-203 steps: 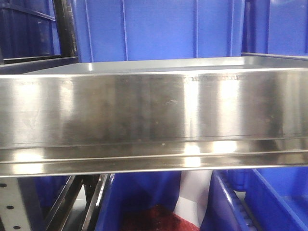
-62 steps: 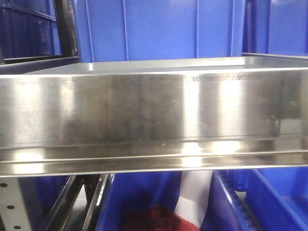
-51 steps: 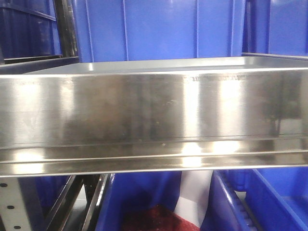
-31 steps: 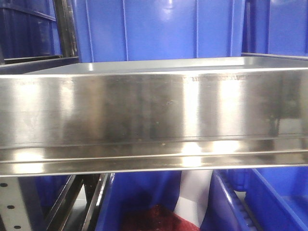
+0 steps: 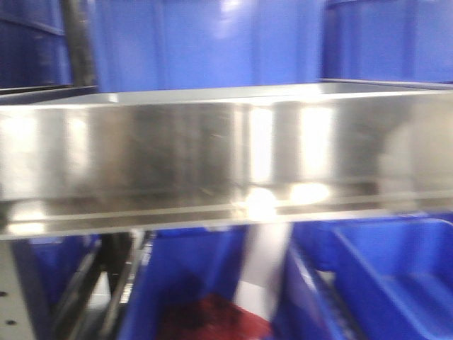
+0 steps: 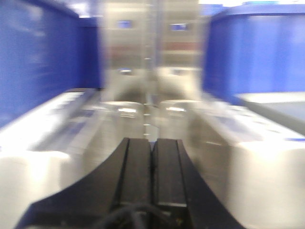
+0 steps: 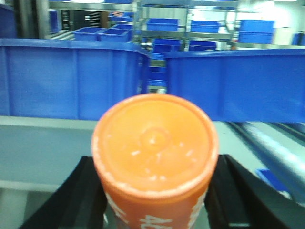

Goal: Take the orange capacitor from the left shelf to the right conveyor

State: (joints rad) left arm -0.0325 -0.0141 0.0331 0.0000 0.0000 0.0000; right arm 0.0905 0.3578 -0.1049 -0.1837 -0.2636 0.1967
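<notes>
Two end effectors, one load. The right end effector [image 7: 155, 210] pinches the capacitor [image 7: 155, 143] low on its body, with black fingers [image 7: 81, 195] on both sides. Its flat orange top faces the wrist camera and white numerals are partly cut off at the frame bottom. The left end effector [image 6: 152, 157] is pressed together and holds nothing, and its view is a smear of steel between blue walls. The capacitor is over a grey flat surface that looks like the floor of the shelf [image 5: 177, 149], with bins [image 7: 71, 81] right behind the shelf. Its base is out of frame, so I cannot tell whether it rests on the shelf or hangs just above it. The front view gives only the shelf's tall shiny lip, plus more bins behind and below it. No arm shows there, and the conveyor is not in any view.

Risks, as a judgement:
- The hold is low on a smooth, tall can, so a fast swing off the shelf could tip it in the fingers or let it slide out.
- The shelf lip is tall, so too little lift on the way out could clip the base and knock it loose, probably into the bins under the shelf.
- The front and left wrist views are blurred, so clearance to the shelf is hard to check.
- The idle left end effector is close to steel and could bump it.
- Set down tilted at the conveyor, the can would likely topple and roll.
</notes>
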